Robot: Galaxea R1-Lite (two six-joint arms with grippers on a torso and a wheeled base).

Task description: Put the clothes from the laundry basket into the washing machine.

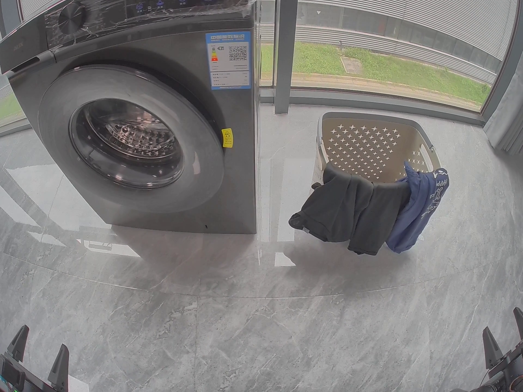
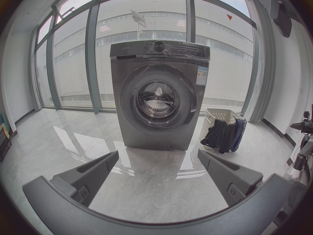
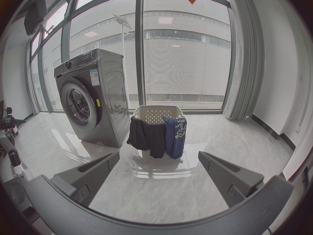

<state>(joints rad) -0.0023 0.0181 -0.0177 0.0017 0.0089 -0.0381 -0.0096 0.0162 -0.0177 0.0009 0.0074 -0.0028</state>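
Head view, dark garment [image 1: 348, 208], blue garment [image 1: 417, 213] over laundry basket [image 1: 365, 148] rim, left hand [image 1: 42, 340], right hand [image 1: 502, 321] spread, empty

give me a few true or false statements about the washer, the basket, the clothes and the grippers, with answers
1. The washing machine door is shut. True.
2. A dark garment and a blue garment hang over the laundry basket rim. True.
3. The laundry basket stands on the robot's left of the washing machine. False: it stands on the right.
4. The left gripper and right gripper are both open. True.
5. The right gripper holds the blue garment. False: it is empty.
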